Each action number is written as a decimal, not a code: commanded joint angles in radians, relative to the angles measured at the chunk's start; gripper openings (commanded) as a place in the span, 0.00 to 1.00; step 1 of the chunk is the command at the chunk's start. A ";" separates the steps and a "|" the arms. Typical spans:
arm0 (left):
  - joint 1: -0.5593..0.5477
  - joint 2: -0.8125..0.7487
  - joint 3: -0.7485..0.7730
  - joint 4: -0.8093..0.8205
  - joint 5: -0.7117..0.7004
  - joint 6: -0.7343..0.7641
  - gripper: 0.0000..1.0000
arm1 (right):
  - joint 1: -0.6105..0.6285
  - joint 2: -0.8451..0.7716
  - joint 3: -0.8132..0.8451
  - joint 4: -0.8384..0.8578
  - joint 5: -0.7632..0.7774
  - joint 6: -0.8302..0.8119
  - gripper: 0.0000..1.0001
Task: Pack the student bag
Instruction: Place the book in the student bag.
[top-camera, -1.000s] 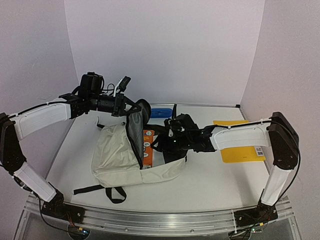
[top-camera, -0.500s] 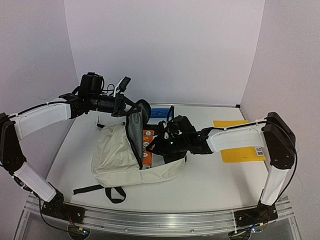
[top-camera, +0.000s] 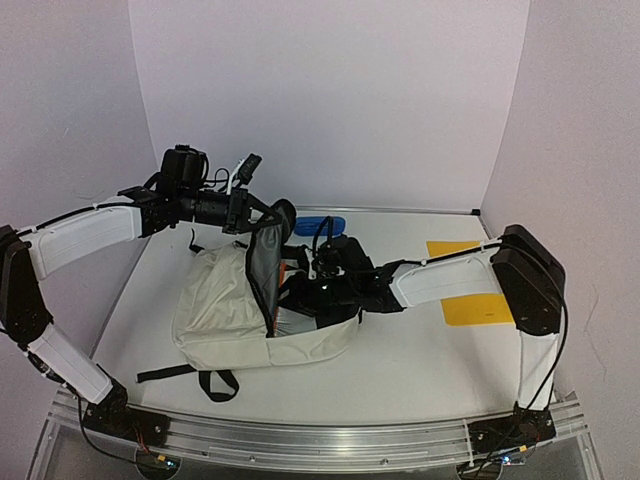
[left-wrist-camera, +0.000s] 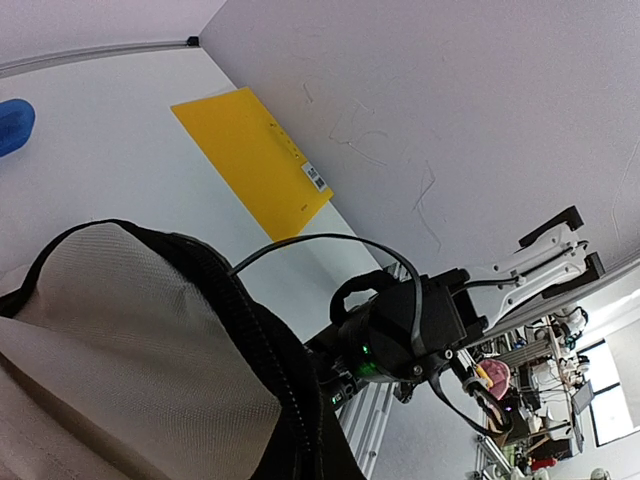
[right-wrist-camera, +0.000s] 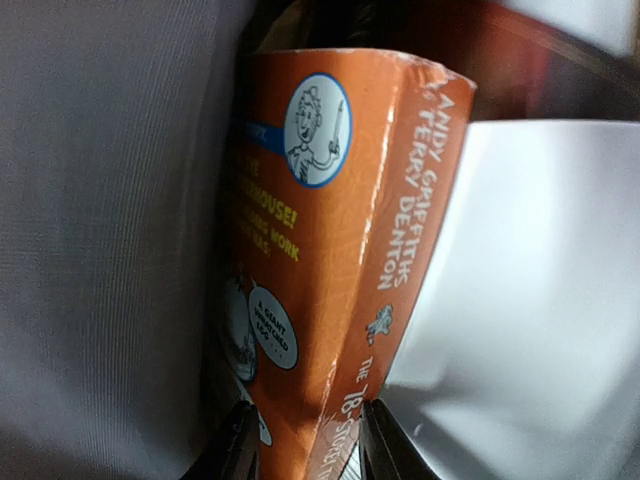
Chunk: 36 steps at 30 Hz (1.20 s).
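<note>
Once exposed, book deeper in bag.

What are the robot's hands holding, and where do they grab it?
The right gripper pinches the orange book at its near end, across the spine. The left gripper holds the student bag by the rim of its open flap.
</note>
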 joint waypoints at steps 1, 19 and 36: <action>0.004 0.009 0.049 0.039 0.030 -0.013 0.00 | 0.031 0.087 0.090 0.204 -0.099 0.046 0.33; 0.069 -0.102 -0.025 -0.050 -0.258 -0.081 0.00 | 0.037 -0.073 0.002 0.177 0.075 -0.028 0.45; 0.161 -0.264 -0.340 -0.246 -0.505 -0.276 0.00 | -0.303 -0.695 -0.411 -0.366 0.427 -0.008 0.98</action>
